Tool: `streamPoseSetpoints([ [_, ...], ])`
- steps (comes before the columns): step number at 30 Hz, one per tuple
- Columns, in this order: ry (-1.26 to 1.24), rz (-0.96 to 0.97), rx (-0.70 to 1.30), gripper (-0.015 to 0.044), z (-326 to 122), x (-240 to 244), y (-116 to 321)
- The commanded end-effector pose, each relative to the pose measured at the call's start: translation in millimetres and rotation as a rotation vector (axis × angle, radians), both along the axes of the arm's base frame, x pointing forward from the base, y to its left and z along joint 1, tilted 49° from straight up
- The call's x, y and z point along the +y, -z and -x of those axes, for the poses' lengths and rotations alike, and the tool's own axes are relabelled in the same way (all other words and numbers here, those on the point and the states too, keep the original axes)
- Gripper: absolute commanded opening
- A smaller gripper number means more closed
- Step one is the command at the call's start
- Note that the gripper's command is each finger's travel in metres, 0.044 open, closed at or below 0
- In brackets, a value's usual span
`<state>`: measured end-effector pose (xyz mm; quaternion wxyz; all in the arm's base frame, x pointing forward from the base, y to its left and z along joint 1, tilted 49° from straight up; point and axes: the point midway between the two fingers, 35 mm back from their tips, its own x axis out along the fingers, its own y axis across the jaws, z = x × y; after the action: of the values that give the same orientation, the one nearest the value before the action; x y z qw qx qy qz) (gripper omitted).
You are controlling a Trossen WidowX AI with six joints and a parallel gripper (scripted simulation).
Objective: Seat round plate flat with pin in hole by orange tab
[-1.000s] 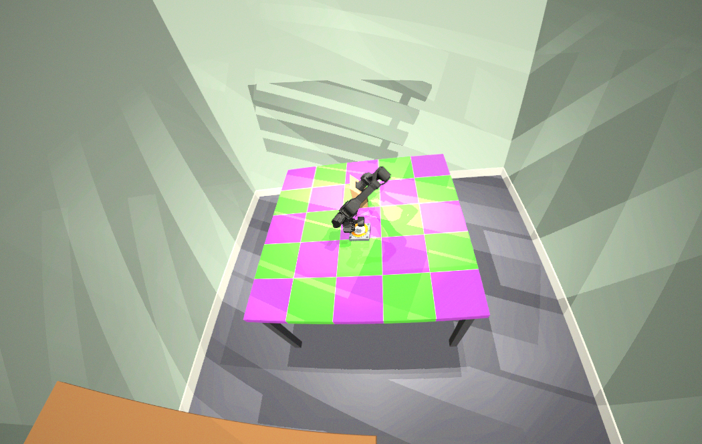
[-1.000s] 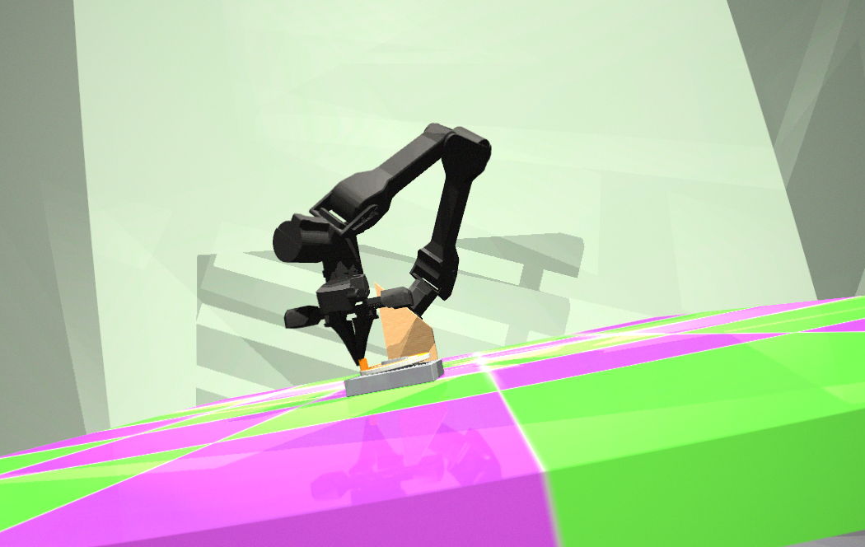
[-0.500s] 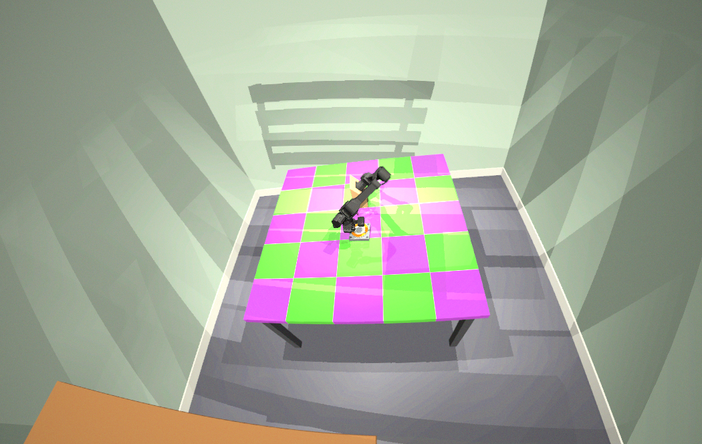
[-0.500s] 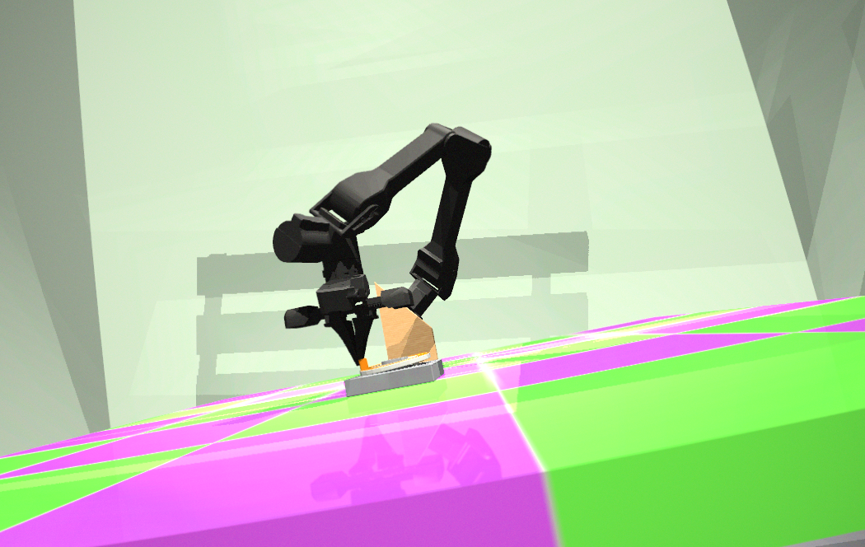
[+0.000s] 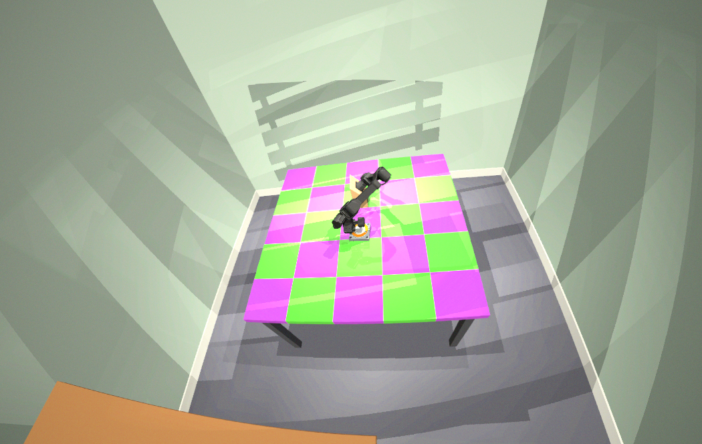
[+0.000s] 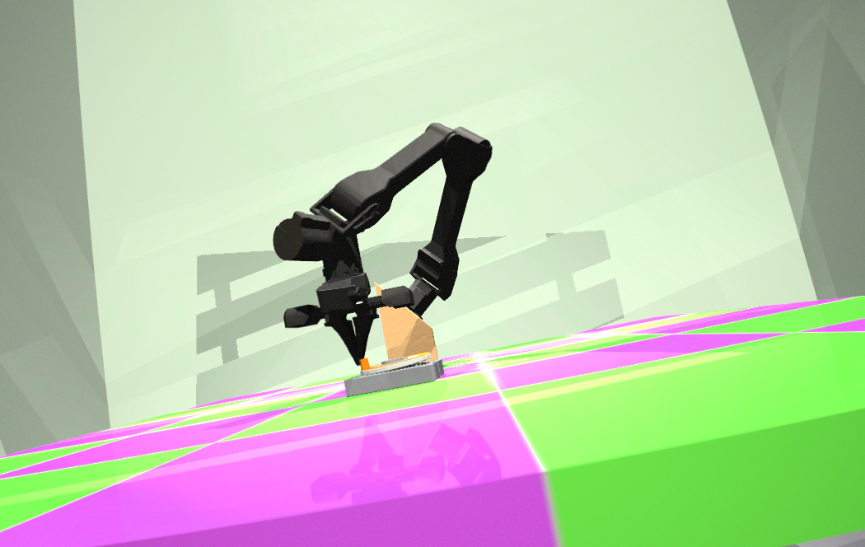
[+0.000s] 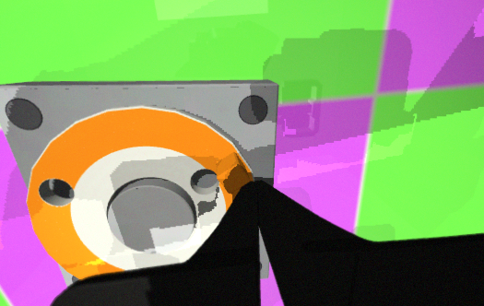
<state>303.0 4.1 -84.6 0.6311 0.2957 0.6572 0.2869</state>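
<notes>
On grey base [image 7: 135, 99], tilted orange-rimmed plate [image 7: 122, 131]

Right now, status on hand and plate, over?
Hand shut, empty, tips at orange tab. Round plate tilted on grey base, not seated. Nothing in the way.

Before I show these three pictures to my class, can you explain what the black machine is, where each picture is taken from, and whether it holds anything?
The black machine is a jointed robot arm standing on a checkered table. One picture looks down from high above, one from the side at table height, one from a camera on the arm's wrist. On the table sits a grey square base carrying a round plate, orange outside and white inside, which the side picture shows tilted. The claw is shut and holds nothing; its tip is at the plate's small orange tab.
</notes>
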Motion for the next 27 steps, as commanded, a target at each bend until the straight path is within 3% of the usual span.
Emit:
streamPoseSetpoints([
  [1,0.002,0.000,-0.015,0.0000,-8.0,0.5,-1.5],
  [27,0.002,0.000,-0.015,0.0000,-13.2,2.0,-3.2],
])
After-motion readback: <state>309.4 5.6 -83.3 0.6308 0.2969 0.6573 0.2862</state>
